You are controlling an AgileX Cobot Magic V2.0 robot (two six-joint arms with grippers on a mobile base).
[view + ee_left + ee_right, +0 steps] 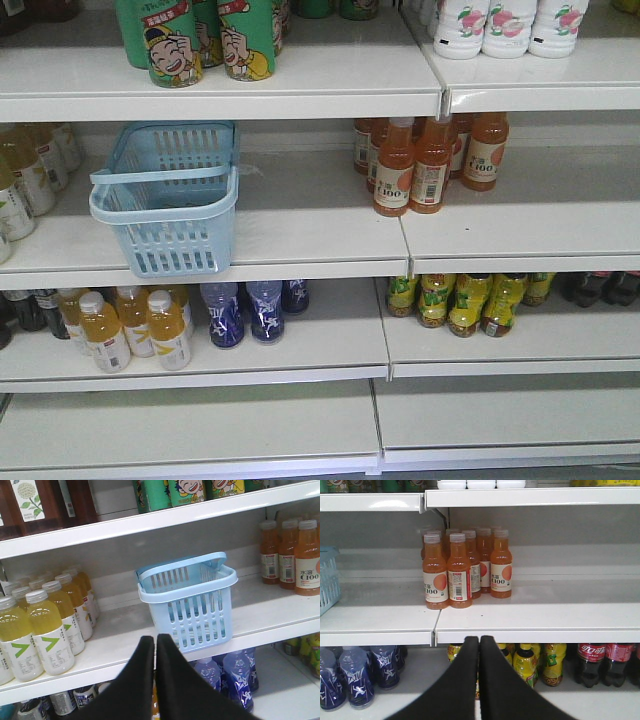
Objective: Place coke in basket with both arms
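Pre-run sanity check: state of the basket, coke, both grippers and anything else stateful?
basket: upright, empty, on middle shelf near its front edge.
coke: upright on lower shelf, untouched.
left gripper: shut, holding nothing.
right gripper: shut, holding nothing.
orange-drink bottles: upright, capped.

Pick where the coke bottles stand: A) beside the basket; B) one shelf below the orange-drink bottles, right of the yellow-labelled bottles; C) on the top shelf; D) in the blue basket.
B: the right wrist view shows the coke bottles one level below the orange-drink bottles, right of the yellow-labelled bottles; the basket sits a level higher.
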